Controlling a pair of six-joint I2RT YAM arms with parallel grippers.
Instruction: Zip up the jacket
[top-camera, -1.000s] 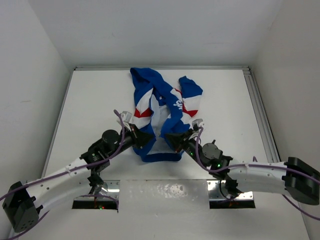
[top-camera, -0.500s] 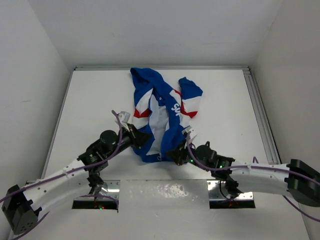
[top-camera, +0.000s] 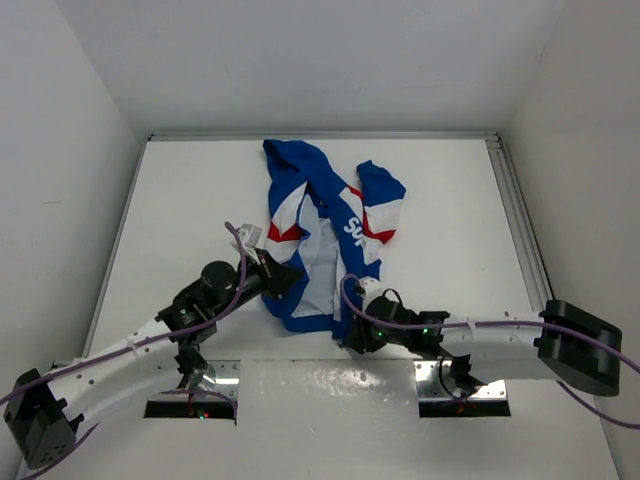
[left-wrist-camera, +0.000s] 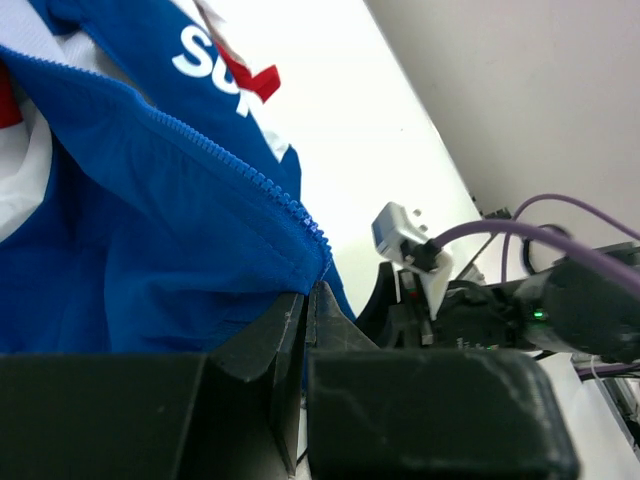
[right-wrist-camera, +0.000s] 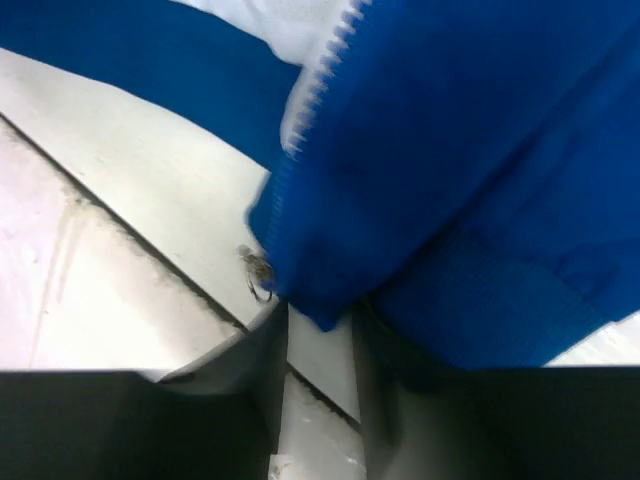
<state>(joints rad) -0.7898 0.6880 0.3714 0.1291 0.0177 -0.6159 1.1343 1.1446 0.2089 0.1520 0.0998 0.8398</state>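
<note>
The jacket (top-camera: 322, 215) lies open mid-table, collar toward 12 o'clock, hem toward 6, its zipper (left-wrist-camera: 235, 165) unjoined. At the hem's 7 o'clock corner the left gripper (top-camera: 287, 281) is pinched shut on the blue front edge just below the teeth. At 5 o'clock the right gripper (top-camera: 352, 322) has its jaws slightly parted, the other hem corner at their mouth, unclamped. Best next move, I judge: bite that corner close to the teeth, then bring both bottom ends together low over the table (top-camera: 190, 200), left edge taut.
</note>
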